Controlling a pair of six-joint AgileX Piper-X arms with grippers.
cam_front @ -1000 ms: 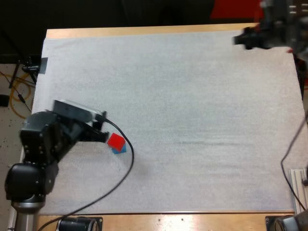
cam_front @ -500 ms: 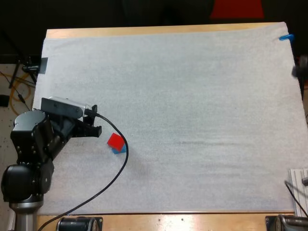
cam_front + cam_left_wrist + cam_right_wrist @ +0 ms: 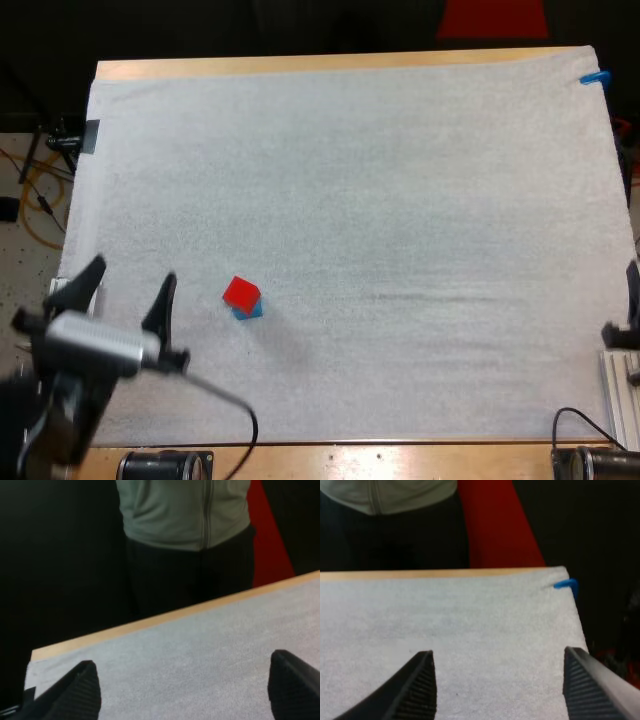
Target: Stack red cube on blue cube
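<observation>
Red cube [image 3: 240, 292] atop blue cube [image 3: 251, 311] near tabletop's left edge, stack apparently done; so left fingers [image 3: 82, 690], right fingers [image 3: 420, 685] spread wide, empty.

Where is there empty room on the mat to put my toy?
Nearly all the mat is bare: everything from the red cube out to the far edge and the right side. The one crowded spot is by the left edge, where the red cube sits on the blue cube beside the open left end effector.
</observation>
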